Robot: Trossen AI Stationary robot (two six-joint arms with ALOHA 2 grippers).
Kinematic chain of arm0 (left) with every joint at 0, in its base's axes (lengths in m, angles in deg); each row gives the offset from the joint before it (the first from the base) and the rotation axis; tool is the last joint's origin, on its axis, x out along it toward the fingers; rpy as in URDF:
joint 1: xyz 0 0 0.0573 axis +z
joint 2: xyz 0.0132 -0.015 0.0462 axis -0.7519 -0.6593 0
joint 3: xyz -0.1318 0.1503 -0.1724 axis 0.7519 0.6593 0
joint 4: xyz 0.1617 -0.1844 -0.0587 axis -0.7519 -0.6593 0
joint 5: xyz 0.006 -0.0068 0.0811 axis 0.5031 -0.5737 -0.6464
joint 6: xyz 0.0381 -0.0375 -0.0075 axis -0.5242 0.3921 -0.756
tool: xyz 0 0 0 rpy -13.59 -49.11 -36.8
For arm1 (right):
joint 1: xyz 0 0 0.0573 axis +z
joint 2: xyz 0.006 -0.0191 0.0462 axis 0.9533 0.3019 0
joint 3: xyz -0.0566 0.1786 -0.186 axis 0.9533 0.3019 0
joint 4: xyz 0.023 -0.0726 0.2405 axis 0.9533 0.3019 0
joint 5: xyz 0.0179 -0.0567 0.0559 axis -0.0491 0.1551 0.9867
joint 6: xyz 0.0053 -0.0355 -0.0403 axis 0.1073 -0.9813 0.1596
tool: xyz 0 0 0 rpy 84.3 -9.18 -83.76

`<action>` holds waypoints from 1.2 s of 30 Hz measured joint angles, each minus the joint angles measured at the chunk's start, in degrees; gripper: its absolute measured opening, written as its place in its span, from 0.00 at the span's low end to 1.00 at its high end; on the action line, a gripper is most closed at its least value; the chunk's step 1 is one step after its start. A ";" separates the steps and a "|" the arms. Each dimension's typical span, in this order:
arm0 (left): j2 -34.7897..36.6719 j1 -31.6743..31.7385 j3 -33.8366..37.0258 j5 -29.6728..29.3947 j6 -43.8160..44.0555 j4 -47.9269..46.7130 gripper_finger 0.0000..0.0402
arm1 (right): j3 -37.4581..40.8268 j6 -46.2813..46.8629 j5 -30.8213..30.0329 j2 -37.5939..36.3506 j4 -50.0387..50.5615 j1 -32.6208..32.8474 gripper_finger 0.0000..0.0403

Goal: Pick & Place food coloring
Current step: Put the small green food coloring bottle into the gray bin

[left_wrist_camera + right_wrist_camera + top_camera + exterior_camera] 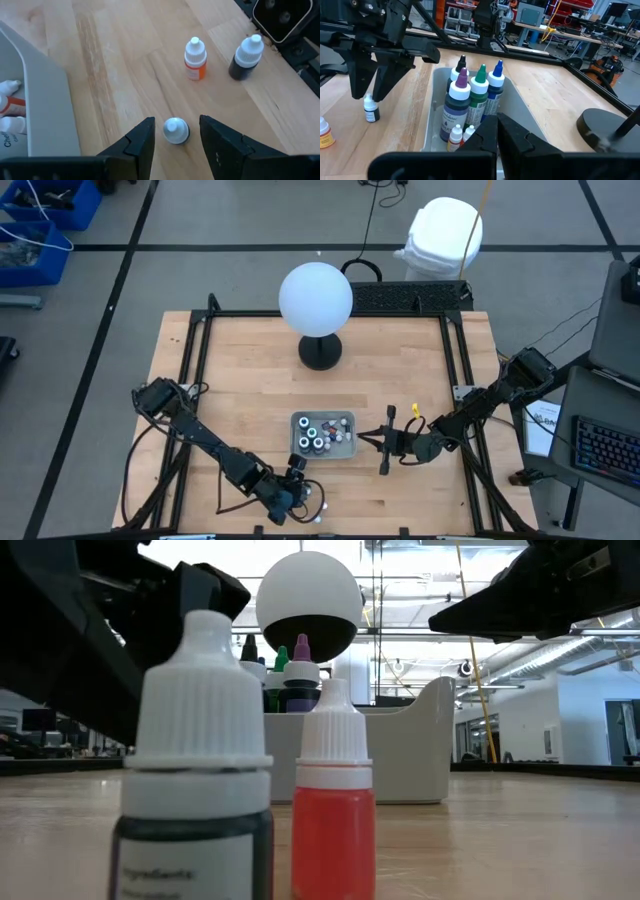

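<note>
From above, the grey tray (324,434) of food coloring bottles (318,438) sits on the wooden table (250,380) in front of the white globe (315,295); the left gripper (300,495) hangs near the table's front edge and the right gripper (383,442) waits just beside the tray. At table height, a dark bottle (200,770) whose label starts "Ingredients" stands beside a red bottle (333,805), with an open workshop behind. The left wrist view shows its fingers (140,145) spread around a white-capped bottle (176,131), apart from it; an orange bottle (195,60) and a black bottle (245,58) stand further off. The right wrist view shows its fingers (485,137) pressed together, holding nothing, near tall purple, green and blue bottles.
</note>
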 joint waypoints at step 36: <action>-0.33 1.38 0.00 5.73 1.60 0.69 0.40 | 0.00 0.00 0.00 0.00 0.00 0.00 0.00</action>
